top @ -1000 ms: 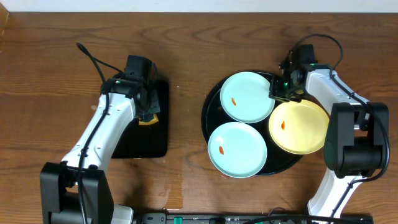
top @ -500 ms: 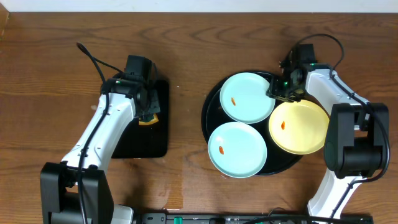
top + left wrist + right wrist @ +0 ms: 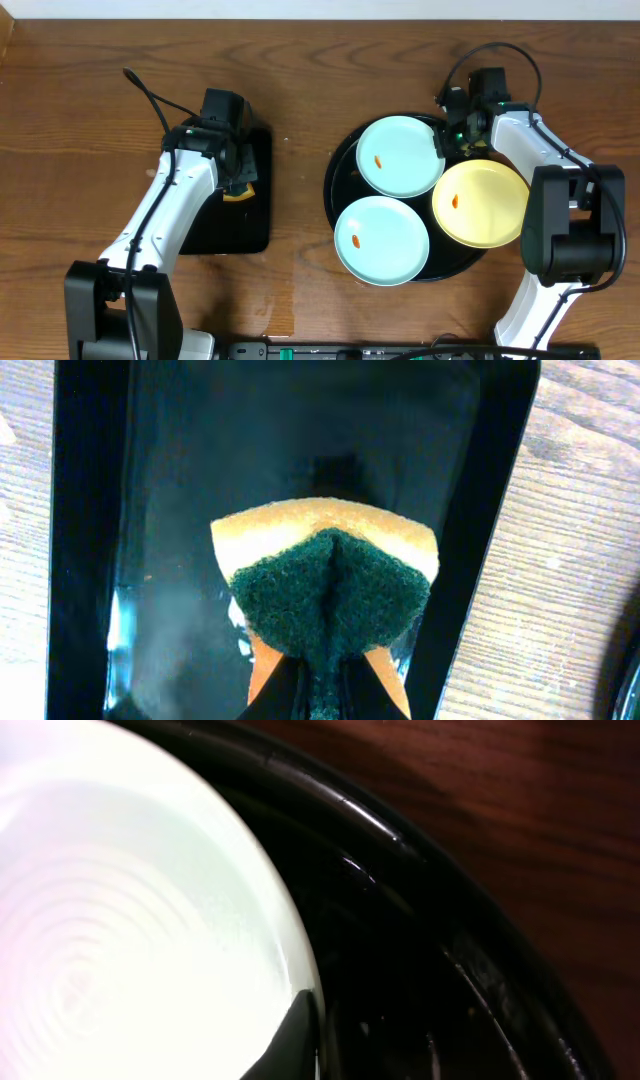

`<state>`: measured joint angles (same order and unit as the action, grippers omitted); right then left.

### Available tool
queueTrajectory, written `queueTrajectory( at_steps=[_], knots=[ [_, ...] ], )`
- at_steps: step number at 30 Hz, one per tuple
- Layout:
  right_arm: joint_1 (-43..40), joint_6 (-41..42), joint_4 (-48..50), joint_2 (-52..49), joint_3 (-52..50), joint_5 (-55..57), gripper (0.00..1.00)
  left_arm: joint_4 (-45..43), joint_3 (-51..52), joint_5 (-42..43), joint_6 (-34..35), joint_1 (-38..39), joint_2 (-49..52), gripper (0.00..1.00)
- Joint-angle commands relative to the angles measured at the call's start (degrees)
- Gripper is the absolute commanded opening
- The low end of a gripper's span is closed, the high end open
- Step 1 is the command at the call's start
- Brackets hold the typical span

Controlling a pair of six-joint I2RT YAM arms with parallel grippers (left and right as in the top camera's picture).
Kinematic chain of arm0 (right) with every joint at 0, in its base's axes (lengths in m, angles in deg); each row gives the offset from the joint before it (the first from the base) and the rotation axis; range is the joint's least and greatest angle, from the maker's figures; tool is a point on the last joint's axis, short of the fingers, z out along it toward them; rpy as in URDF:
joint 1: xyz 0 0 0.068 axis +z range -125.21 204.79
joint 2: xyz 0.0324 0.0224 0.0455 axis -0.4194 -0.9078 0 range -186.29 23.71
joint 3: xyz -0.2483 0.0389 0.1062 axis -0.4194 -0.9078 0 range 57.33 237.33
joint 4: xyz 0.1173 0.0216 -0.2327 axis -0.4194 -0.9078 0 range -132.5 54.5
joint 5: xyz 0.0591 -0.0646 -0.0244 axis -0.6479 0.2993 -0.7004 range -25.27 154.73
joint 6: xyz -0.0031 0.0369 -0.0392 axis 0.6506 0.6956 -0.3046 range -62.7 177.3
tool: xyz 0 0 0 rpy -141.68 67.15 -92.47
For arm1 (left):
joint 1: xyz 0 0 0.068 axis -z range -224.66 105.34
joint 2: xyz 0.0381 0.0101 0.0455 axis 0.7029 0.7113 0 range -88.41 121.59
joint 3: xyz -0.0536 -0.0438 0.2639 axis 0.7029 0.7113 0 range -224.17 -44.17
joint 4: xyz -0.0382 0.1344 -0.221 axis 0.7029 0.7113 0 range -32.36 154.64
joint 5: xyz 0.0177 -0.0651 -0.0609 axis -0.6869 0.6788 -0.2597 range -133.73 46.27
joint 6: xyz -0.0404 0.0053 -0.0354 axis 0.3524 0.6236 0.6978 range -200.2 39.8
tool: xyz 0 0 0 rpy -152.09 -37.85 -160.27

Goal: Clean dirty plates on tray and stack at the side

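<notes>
Three plates lie on the round black tray [image 3: 334,168]: a pale blue plate [image 3: 398,155] at the back, a second pale blue plate [image 3: 382,240] in front, and a pale yellow plate [image 3: 482,203] at the right. Each has a small orange smear. My right gripper [image 3: 449,140] is shut on the right rim of the back blue plate [image 3: 130,920], with one finger [image 3: 300,1035] on top of the rim. My left gripper [image 3: 236,170] is shut on a yellow sponge with a green scouring face [image 3: 325,580] over the rectangular black tray [image 3: 90,560].
The rectangular black tray [image 3: 232,205] lies left of the middle on the brown wooden table [image 3: 300,90]. The round tray's raised rim [image 3: 400,830] runs close beside my right fingers. The yellow plate overhangs the round tray's right rim.
My right wrist has shifted slightly toward the back of the table, still at the back blue plate's rim. The back blue plate has shifted slightly to the right. The other plates and my left arm have not visibly moved.
</notes>
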<state>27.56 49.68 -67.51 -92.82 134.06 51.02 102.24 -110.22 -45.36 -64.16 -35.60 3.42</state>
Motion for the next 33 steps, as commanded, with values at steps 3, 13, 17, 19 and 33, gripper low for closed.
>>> queueTrajectory(
  at_steps=[3,13,17,19,33],
  knots=[
    [-0.13,15.8,-0.83,-0.83,-0.42,2.32,0.01,0.15,-1.46,0.13,-0.98,-0.09,-0.76,0.08],
    [-0.11,28.79,-5.73,-0.79,-0.42,10.49,0.01,0.37,-1.46,0.13,-1.01,-0.09,-0.76,0.07],
    [-0.11,27.1,-6.54,-0.79,-0.42,11.32,0.01,0.37,-1.46,0.13,-1.01,-0.09,-0.76,0.07],
    [-0.11,23.67,-6.1,-0.79,-0.42,11.32,0.01,0.35,-1.46,0.13,-1.01,-0.09,-0.76,0.07],
    [-0.11,6.93,-1.75,-0.79,-0.39,11.21,0.01,0.35,-1.46,0.13,-1.01,-0.09,-0.76,0.08]
  ],
)
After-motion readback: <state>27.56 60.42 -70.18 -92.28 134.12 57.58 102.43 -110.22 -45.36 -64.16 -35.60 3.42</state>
